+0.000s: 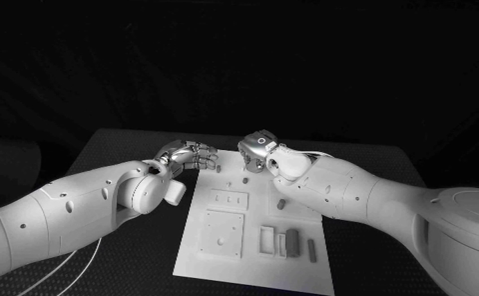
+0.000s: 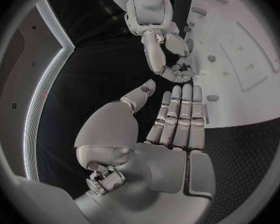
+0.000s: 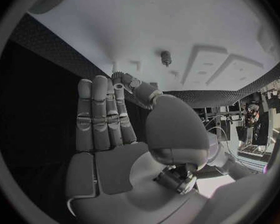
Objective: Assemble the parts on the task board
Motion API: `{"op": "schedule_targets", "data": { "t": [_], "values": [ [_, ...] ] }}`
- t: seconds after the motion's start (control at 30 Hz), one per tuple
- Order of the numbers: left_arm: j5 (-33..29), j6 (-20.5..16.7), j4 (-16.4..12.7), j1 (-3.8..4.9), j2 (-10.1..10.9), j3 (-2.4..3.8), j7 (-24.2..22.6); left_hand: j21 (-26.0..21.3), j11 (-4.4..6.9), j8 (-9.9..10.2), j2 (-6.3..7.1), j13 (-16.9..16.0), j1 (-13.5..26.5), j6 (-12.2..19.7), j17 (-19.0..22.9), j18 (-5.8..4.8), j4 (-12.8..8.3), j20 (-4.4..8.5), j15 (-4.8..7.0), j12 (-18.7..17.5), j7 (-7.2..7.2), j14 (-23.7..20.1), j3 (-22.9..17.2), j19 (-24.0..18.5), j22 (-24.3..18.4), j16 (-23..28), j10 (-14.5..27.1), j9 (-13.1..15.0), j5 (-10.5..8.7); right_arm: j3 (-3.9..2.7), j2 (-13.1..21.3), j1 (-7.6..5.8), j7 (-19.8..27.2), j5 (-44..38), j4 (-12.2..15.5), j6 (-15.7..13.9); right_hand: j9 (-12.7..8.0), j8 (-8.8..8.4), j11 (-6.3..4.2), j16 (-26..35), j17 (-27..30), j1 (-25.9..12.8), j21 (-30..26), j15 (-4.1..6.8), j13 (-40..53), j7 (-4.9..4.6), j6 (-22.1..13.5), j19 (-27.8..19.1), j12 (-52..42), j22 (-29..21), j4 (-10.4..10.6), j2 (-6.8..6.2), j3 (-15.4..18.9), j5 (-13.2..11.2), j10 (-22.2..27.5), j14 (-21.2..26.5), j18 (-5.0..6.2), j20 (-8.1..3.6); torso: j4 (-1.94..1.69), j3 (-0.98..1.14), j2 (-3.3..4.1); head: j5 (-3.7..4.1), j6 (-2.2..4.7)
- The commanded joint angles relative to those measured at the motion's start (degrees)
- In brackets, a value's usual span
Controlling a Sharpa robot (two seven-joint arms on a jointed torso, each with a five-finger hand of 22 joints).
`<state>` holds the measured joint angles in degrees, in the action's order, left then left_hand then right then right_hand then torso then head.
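- Grey, small and peg-like, the parts (image 1: 282,205) look rigid and light, probably moulded plastic or metal; I judge they will not bend or crush, but smooth sides could make them slip from silver fingertips.
- White and flat, the task board (image 1: 300,268) lies in the middle of the black table (image 1: 120,144), reaching from near the table's far edge toward its near edge; it looks stiff and heavy enough to stay put under a light push (a guess only).
- On the board: raised square plates with small holes, a slotted block (image 1: 269,241) toward the near edge, and a slim loose pin (image 1: 312,250) beside that block.
- One short peg (image 3: 166,57) stands upright in the board's open surface, apart from the raised plates.
- Best hold, in my judgement: pinch a peg across its sides near the top between thumb and one fingertip, keeping it upright for insertion.
- Left hand (image 1: 190,155) hovers at the board's far left corner; its wrist view shows the fingers straight and side by side, thumb apart, holding nothing.
- Right hand (image 1: 261,151) sits over the board's far edge, fingers curled down toward the surface; whether they pinch a small part I cannot tell.
- Both hands are near each other, not touching.
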<state>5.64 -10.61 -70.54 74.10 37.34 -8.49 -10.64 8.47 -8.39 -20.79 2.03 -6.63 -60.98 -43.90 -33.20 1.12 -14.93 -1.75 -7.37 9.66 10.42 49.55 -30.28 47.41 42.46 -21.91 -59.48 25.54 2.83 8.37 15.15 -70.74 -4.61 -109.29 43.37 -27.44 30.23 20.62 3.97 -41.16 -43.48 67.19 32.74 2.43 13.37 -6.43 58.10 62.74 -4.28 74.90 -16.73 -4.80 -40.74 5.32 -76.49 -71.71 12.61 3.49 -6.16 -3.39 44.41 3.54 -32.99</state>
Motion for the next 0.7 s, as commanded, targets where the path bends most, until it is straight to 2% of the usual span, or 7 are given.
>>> {"op": "schedule_targets", "data": {
  "t": [0.03, 0.27, 0.5, 0.7],
  "values": [
    [0.16, 0.86, -0.04, 0.07, -0.17, 0.07, -0.45, -0.32, 0.15, 0.26, 0.3, 0.09, 0.44, -0.05, -0.06, -0.47, -0.09, 0.08, 0.05, -0.4, -0.26, 0.4, 0.32, 0.45, -0.09, 0.39, -0.06, -0.05, 0.0, 0.01, -0.26, -0.01, 0.43, 0.39, -0.52, 1.35, -0.14, -0.46, -0.34, -0.05, -0.02, -0.09, 0.28, -0.11, 3.0, -0.3, -0.54, -0.51, 0.55, 1.42, 0.01, -0.34, -0.46, 0.16, 0.02, 0.78, 2.39, 0.01, 0.01, 0.0, 0.04, -0.02, 0.06],
    [0.16, 0.91, 0.09, 0.07, -0.25, 0.07, -0.45, -0.34, 0.14, 0.27, 0.3, 0.1, 0.46, -0.04, -0.08, -0.48, -0.08, 0.08, 0.05, -0.43, -0.25, 0.41, 0.34, 0.46, -0.09, 0.41, -0.06, -0.06, 0.0, 0.01, -0.4, -0.01, 0.28, 1.05, -0.72, 2.52, -1.05, -3.04, 1.15, 0.37, 0.12, -0.46, 0.7, -1.39, 1.99, -1.81, -3.85, -2.0, 0.66, 1.37, 0.12, -1.85, -0.69, 0.15, 4.51, 2.04, 2.39, 0.65, 0.02, 0.0, 0.08, -0.04, 0.05],
    [0.16, 0.96, 0.16, 0.07, -0.3, 0.07, -0.4, -0.36, 0.14, 0.28, 0.29, 0.11, 0.49, -0.04, -0.11, -0.49, -0.06, 0.08, 0.05, -0.47, -0.23, 0.42, 0.36, 0.47, -0.09, 0.44, -0.07, -0.07, 0.0, 0.02, -0.46, -0.02, 0.33, 1.55, -1.04, 2.43, -1.37, -3.65, 1.52, 0.34, 0.08, -0.6, 0.88, -1.7, 1.63, -2.19, -4.61, -2.33, 0.66, 1.35, 0.17, -2.39, -0.68, 0.14, 5.74, 2.35, 2.39, 0.78, 0.05, 0.0, 0.12, -0.02, 0.06],
    [0.16, 0.99, 0.22, 0.07, -0.36, 0.07, -0.39, -0.39, 0.13, 0.31, 0.3, 0.12, 0.53, -0.02, -0.13, -0.5, -0.04, 0.08, 0.04, -0.51, -0.22, 0.43, 0.38, 0.48, -0.09, 0.47, -0.06, -0.08, 0.0, 0.02, -0.48, -0.05, 0.56, 2.21, -1.17, 3.44, -1.98, -4.6, 2.2, 0.37, 0.1, -0.9, 0.97, -2.3, 0.82, -2.83, -5.95, -2.84, 0.69, 1.29, 0.27, -3.11, -0.75, 0.15, 8.05, 2.84, 2.39, 0.99, 0.04, -0.01, 0.09, -0.05, 0.02]
  ]
}}
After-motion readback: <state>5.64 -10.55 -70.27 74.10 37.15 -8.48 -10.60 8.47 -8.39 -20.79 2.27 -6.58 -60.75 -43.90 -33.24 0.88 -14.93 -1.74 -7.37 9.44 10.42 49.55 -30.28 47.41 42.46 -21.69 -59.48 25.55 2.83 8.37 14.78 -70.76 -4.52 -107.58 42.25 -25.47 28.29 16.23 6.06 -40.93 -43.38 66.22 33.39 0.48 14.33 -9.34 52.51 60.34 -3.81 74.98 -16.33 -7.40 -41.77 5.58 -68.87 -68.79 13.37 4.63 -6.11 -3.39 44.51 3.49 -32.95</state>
